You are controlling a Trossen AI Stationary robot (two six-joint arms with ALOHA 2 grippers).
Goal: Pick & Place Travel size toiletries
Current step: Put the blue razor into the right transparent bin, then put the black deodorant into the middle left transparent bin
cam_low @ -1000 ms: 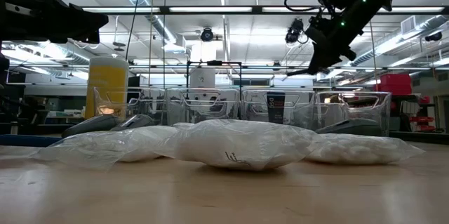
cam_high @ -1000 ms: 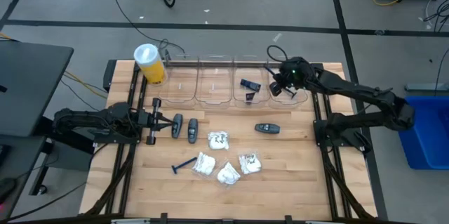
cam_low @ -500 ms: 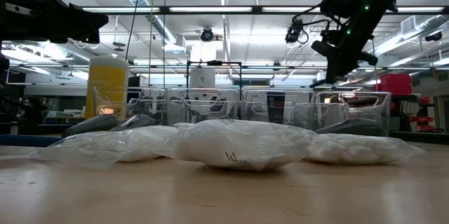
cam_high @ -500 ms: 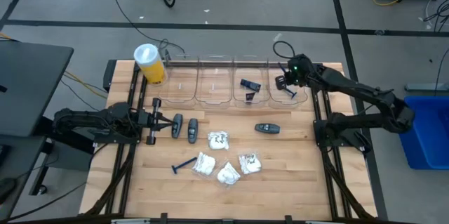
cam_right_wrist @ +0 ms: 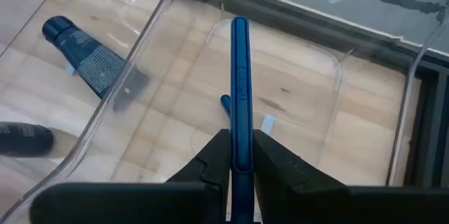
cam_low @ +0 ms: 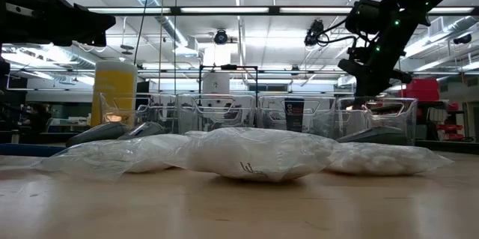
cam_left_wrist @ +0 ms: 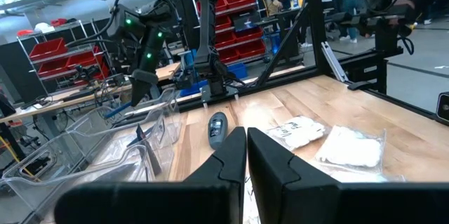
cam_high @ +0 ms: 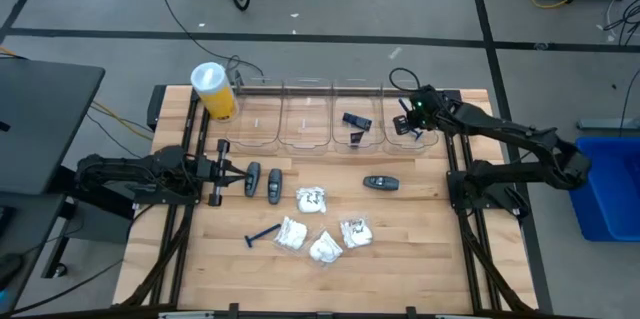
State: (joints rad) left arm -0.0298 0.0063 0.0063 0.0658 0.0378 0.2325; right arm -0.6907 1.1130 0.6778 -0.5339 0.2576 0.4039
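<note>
My right gripper [cam_right_wrist: 240, 159] is shut on a thin blue razor [cam_right_wrist: 240, 76] above the rightmost clear bin [cam_high: 405, 129] at the table's far edge; it also shows in the low view [cam_low: 368, 89]. My left gripper [cam_left_wrist: 245, 140] is shut and waits at the table's left side [cam_high: 232, 173], next to two dark grey oval pieces [cam_high: 262, 182] lying flat. A third dark piece [cam_high: 381, 182], several white packets [cam_high: 320, 227] and a second blue razor [cam_high: 264, 234] lie on the wood. A dark tube [cam_right_wrist: 88, 55] lies in the neighbouring bin. My right gripper pinches the blue razor's handle [cam_right_wrist: 240, 136] between its two fingers. The handle runs along the fingers and sticks out well past their tips. The fingers slant down from above. The razor is lifted clear, over the floor of the rightmost bin.
Several clear bins [cam_high: 307, 119] stand in a row along the far edge. A tall yellow cylinder with a white lid [cam_high: 213, 91] stands at the far left corner. Bare wood [cam_high: 420, 249] lies to the right of the packets.
My right gripper has carried the blue razor toward the table's right edge and downward, ending over the rightmost bin, and it stays shut on it. The things on the table lie as before.
</note>
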